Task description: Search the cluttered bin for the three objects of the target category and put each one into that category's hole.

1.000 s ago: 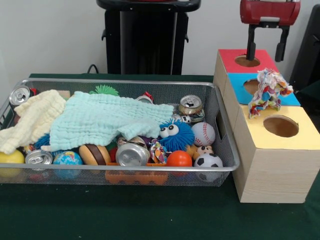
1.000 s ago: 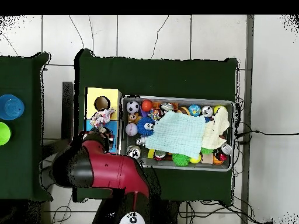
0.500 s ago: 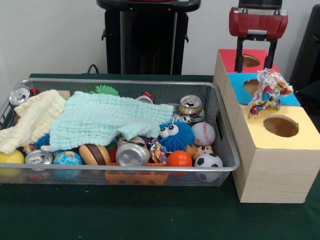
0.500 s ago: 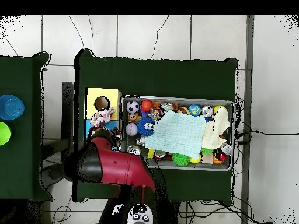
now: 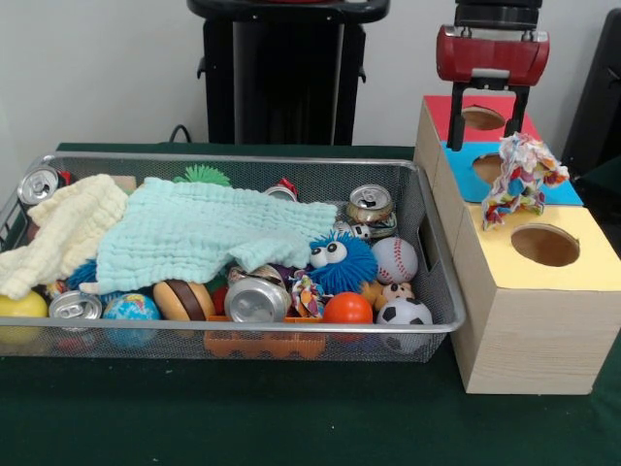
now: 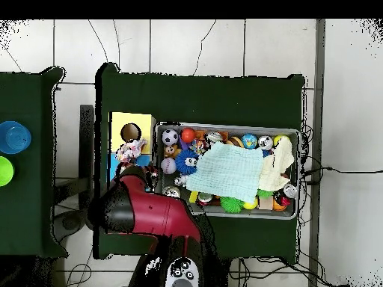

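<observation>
From the front view I see my gripper [image 5: 487, 116] hanging over the red and blue tops of the sorting box [image 5: 529, 320], its two black fingers spread apart and holding nothing. The box has three coloured tops, red [image 5: 441, 109], blue [image 5: 464, 167] and yellow [image 5: 582, 254], each with one round hole. A crumpled multicoloured wrapper lies on the box, draped where the blue top meets the yellow top, beside the holes rather than in one. To the left on the green bench [image 5: 291, 417] stands one wire mesh bin [image 5: 439, 291]. In it I count two cloths, a pale mint one [image 5: 209, 231] and a cream one [image 5: 60, 233], lying over the clutter. I count five drink cans: one at the far left corner [image 5: 39, 183], one at the near left [image 5: 75, 307], one crushed near the middle [image 5: 256, 298], a red one behind the mint cloth and one at the far right [image 5: 371, 203]. Also inside are a blue fuzzy toy with eyes [image 5: 342, 261], a baseball [image 5: 395, 259], a soccer ball [image 5: 405, 314], an orange ball [image 5: 347, 309], a globe ball [image 5: 130, 308], a yellow ball [image 5: 21, 305] and a toy burger [image 5: 184, 300]. From the overhead view, the red arm [image 6: 146, 217] covers the box's red end, the wrapper lies beside the yellow top's hole, and the bin [image 6: 301, 176] sits alongside.
</observation>
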`<state>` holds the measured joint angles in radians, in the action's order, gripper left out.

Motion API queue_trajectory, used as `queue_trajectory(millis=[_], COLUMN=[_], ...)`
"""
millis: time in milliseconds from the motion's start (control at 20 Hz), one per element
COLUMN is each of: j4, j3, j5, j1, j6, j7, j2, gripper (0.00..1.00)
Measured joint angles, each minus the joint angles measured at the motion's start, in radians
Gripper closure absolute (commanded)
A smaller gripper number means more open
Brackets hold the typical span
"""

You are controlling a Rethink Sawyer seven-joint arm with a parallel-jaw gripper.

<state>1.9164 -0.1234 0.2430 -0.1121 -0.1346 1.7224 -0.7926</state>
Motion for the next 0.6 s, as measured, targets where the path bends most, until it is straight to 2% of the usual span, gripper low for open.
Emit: queue_trajectory(millis=[350, 600], j4=[0.011, 0.016], j3=[-0.001, -0.018], j5=[0.006, 0.012], j1=[-0.019, -0.069], j6=[0.000, -0.026], j7=[0.000, 0.000], j2=[-0.012, -0.042], gripper=[0.00, 0.00])
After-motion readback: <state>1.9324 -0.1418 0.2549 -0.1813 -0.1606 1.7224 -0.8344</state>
